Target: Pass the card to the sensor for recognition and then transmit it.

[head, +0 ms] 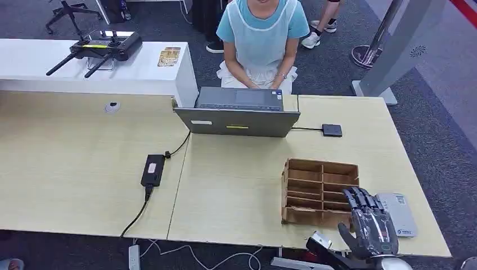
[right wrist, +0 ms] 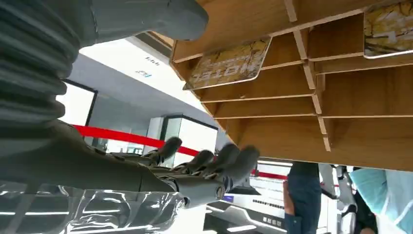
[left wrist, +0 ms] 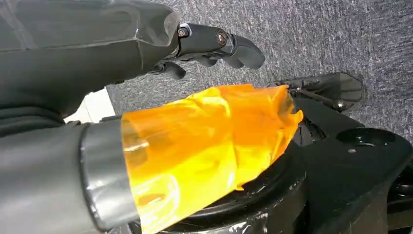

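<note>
cards point(right wrist: 229, 63): 2 | rack point(head: 320, 191): 1 | laptop point(head: 239, 112): 1 | sensor point(head: 398, 214): 1

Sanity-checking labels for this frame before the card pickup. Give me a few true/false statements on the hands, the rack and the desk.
1. The right hand holds a card. False: it holds nothing, fingers apart, by the brown wooden compartment rack.
2. Printed cards sit in the rack's slots. True.
3. The grey laptop is closed flat. False: it stands open in front of a seated person.
4. A white flat sensor box lies beside the rack. True.
5. The left hand rests on the light wooden desk. False: it hangs over grey carpet.
</note>
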You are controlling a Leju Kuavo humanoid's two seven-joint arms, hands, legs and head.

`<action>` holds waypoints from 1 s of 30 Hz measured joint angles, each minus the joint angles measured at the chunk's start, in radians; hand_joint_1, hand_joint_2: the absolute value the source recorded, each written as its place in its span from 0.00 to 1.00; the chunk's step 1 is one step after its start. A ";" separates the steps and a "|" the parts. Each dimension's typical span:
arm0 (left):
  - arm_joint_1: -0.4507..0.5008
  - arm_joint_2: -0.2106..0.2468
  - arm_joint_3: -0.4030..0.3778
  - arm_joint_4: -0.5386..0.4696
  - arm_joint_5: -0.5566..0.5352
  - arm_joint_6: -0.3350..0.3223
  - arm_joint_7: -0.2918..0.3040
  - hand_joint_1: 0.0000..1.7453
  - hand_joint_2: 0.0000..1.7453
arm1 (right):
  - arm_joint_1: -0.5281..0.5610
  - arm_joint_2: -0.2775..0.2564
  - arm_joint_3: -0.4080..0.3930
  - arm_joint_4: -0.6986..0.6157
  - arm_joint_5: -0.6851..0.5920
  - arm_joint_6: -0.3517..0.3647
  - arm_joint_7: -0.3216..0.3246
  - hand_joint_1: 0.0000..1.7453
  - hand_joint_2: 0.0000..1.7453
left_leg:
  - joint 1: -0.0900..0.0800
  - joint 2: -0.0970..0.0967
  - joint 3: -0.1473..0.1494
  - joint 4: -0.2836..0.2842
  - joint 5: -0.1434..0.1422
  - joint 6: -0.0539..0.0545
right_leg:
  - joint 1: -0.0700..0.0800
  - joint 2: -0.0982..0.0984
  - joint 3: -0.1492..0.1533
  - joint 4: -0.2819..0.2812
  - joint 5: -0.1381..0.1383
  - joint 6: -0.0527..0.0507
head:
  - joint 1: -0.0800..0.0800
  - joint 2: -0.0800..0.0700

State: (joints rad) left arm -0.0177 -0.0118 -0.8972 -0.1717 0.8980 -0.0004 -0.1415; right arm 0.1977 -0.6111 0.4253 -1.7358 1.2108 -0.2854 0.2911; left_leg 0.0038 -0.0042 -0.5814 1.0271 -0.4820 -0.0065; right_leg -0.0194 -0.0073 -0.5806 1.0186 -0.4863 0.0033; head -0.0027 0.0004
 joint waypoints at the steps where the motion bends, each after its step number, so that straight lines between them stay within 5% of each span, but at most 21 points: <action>1: 0.000 0.000 0.000 0.000 0.000 0.000 0.000 0.00 0.00 | -0.003 0.001 0.000 0.003 0.000 0.000 -0.001 0.27 1.00 | 0.000 0.000 0.000 0.000 0.000 0.000 | 0.000 0.000 0.000 0.000 0.000 0.000 | 0.000 0.000; 4: -0.001 0.000 0.000 0.000 0.000 0.000 0.000 0.00 0.00 | -0.006 0.002 0.000 0.009 0.000 0.001 -0.002 0.28 1.00 | 0.000 0.000 0.000 0.000 0.000 0.000 | 0.000 0.000 0.000 0.000 0.000 0.000 | 0.000 0.000; 8: -0.001 0.000 0.000 0.000 0.001 0.000 0.001 0.00 0.00 | -0.009 0.005 0.000 0.015 -0.001 0.004 -0.004 0.48 1.00 | 0.000 0.000 0.000 0.000 0.000 0.000 | 0.000 0.000 0.000 0.000 0.000 0.000 | 0.000 0.000; 13: -0.001 0.000 0.000 0.000 0.002 0.000 0.003 0.00 0.00 | -0.019 0.010 0.000 0.028 0.001 0.019 -0.007 0.40 1.00 | 0.000 0.000 0.000 0.000 0.000 0.000 | 0.000 0.000 0.000 0.000 0.000 0.000 | 0.000 0.000; 30: -0.002 0.000 0.000 0.000 0.007 0.000 0.009 0.00 0.00 | -0.026 0.031 -0.005 0.063 0.005 0.018 0.003 0.44 1.00 | 0.000 0.000 0.000 0.000 0.000 0.000 | 0.000 0.000 0.000 0.000 0.000 0.000 | 0.000 0.000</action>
State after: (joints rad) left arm -0.0195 -0.0118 -0.8972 -0.1713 0.9052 0.0000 -0.1328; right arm 0.1716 -0.5802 0.4204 -1.6728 1.2154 -0.2674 0.2945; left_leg 0.0038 -0.0042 -0.5814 1.0271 -0.4820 -0.0065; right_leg -0.0194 -0.0073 -0.5807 1.0186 -0.4864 0.0033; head -0.0027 0.0004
